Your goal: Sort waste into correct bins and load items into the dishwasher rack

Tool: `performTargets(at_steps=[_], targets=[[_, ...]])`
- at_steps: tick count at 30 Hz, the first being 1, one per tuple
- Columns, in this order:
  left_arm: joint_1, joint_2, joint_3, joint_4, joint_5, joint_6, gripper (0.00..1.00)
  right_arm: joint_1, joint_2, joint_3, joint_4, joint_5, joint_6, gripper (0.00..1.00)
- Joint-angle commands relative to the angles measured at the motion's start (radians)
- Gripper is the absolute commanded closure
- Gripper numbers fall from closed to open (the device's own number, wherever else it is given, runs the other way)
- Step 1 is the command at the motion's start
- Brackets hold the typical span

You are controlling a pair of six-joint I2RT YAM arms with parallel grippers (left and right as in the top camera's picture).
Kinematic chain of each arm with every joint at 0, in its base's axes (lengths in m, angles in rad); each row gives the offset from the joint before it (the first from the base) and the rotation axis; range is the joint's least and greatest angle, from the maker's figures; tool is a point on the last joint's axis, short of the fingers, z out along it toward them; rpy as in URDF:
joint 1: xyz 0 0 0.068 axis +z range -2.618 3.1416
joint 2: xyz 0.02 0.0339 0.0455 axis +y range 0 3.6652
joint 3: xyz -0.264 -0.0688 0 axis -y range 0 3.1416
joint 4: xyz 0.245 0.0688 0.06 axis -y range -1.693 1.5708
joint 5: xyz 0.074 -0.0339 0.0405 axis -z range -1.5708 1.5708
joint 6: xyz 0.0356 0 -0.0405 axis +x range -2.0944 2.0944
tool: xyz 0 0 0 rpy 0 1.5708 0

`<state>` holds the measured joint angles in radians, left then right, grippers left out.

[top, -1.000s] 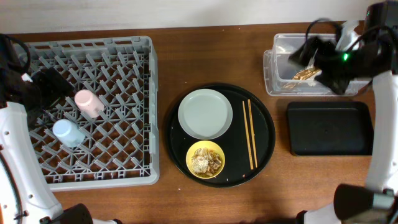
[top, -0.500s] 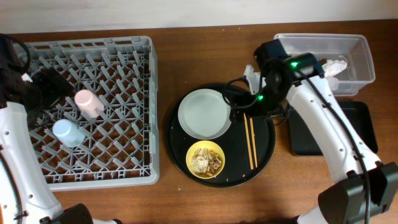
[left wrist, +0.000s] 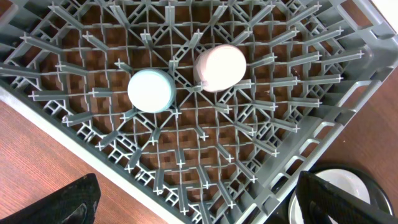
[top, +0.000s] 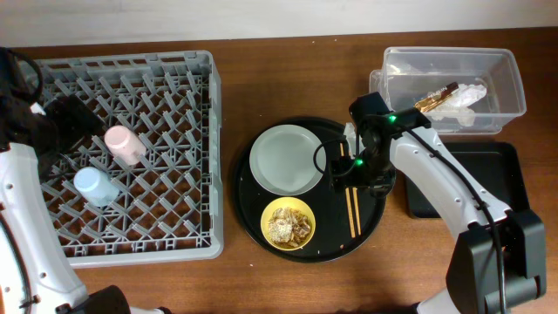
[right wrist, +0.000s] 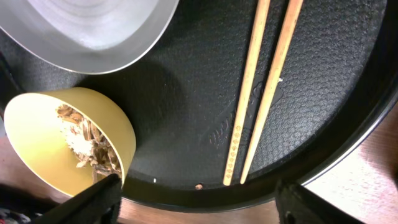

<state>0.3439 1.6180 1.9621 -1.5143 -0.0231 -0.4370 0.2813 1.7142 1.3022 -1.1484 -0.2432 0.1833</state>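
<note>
In the grey rack [left wrist: 249, 137] 2 cups sit among the pegs: the light blue cup [left wrist: 150, 91] left, the pink cup [left wrist: 220, 67] just right of it, slightly farther. Brown table [left wrist: 31, 168] shows near left.

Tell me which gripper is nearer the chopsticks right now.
Right. The right gripper hangs over the chopsticks on the round black tray, jaws open; the left gripper is far off across the table, above the dishwasher rack.

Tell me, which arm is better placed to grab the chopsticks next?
Right. The right gripper hangs open directly over the chopsticks on the round black tray; the left gripper is far off above the dishwasher rack.
</note>
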Motion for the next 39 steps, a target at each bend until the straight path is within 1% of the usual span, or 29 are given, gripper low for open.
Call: performTargets(at_steps=[1, 3, 5, 9, 11, 12, 13, 14, 15, 17, 20, 24, 26, 29, 33, 39], targets=[[0.006, -0.012, 0.013, 0.002, 0.000, 0.012, 0.01, 0.002, -0.006, -0.005, 0.000, 0.012, 0.013, 0.24], [0.006, -0.012, 0.013, 0.002, 0.000, 0.013, 0.01, 0.002, -0.006, -0.004, 0.002, 0.013, 0.013, 0.27], [0.006, -0.012, 0.013, 0.002, 0.000, 0.012, 0.01, -0.002, -0.006, 0.017, 0.003, 0.019, 0.013, 0.27], [0.006, -0.012, 0.013, 0.002, 0.000, 0.013, 0.01, -0.008, -0.006, 0.132, 0.003, 0.022, 0.016, 0.27], [0.006, -0.012, 0.013, 0.002, 0.000, 0.012, 0.01, -0.007, -0.006, 0.164, 0.003, 0.060, 0.017, 0.27], [0.006, -0.012, 0.013, 0.002, 0.000, 0.012, 0.01, -0.007, -0.006, 0.168, 0.000, 0.083, 0.017, 0.23], [0.006, -0.012, 0.013, 0.002, 0.000, 0.012, 0.01, -0.008, -0.006, 0.168, -0.003, 0.083, 0.017, 0.15], [0.006, -0.012, 0.013, 0.002, 0.000, 0.012, 0.01, -0.008, -0.006, 0.168, -0.006, 0.083, 0.026, 0.05], [0.006, -0.012, 0.013, 0.002, 0.000, 0.012, 0.01, -0.008, -0.007, 0.169, -0.007, 0.083, 0.043, 0.01], [0.006, -0.012, 0.013, 0.002, 0.000, 0.012, 0.01, -0.011, -0.008, 0.191, -0.022, 0.083, 0.069, 0.01], [0.006, -0.012, 0.013, 0.002, 0.000, 0.013, 0.01, -0.038, -0.008, 0.274, -0.079, 0.083, 0.069, 0.01], [0.006, -0.012, 0.013, 0.002, 0.000, 0.013, 0.01, -0.130, -0.008, 0.471, -0.187, 0.084, 0.069, 0.01], [0.006, -0.012, 0.013, 0.002, 0.000, 0.012, 0.01, -0.227, -0.008, 0.593, -0.236, 0.087, 0.069, 0.01], [0.006, -0.012, 0.013, 0.002, 0.000, 0.013, 0.01, -0.369, -0.008, 0.691, -0.259, 0.087, 0.069, 0.01], [0.006, -0.012, 0.013, 0.002, 0.000, 0.013, 0.01, -0.519, -0.007, 0.701, -0.259, 0.087, 0.069, 0.01], [0.006, -0.012, 0.013, 0.003, 0.007, 0.011, 0.01, -0.613, -0.007, 0.701, -0.259, 0.087, 0.069, 0.01]])
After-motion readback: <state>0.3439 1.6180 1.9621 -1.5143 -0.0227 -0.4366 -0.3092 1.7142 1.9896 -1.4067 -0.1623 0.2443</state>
